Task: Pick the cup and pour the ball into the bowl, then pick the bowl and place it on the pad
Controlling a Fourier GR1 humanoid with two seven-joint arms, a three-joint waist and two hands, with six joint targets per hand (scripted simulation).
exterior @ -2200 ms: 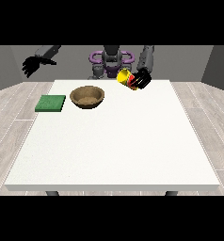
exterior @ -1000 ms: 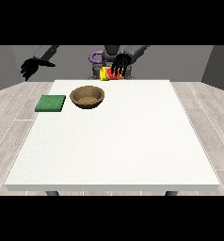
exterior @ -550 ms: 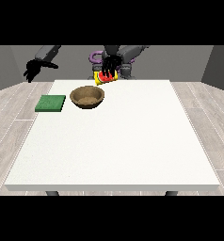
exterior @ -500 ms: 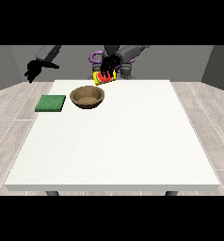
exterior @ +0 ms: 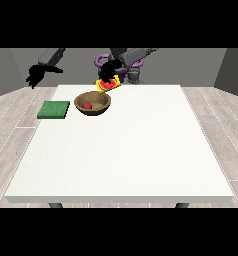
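Observation:
A yellow cup [exterior: 107, 85] with a red picture on its outside hangs tipped over the far right rim of the brown bowl [exterior: 100, 108]. The hand at the view's right [exterior: 110, 73] is curled round the cup from above. A small red ball [exterior: 87, 105] lies inside the bowl, left of its middle. The green pad [exterior: 54, 109] lies flat on the table left of the bowl. The hand at the view's left [exterior: 34, 76] hovers in the air beyond the table's far left corner, away from everything, its fingers hanging loosely.
The white table [exterior: 126, 145] stretches wide towards the camera and to the right of the bowl. The robot's body with a purple ring [exterior: 102, 60] stands behind the far edge.
The hand with the cup has moved left from the far right to above the bowl and tipped it. The red ball now lies in the bowl. The other hand barely moved.

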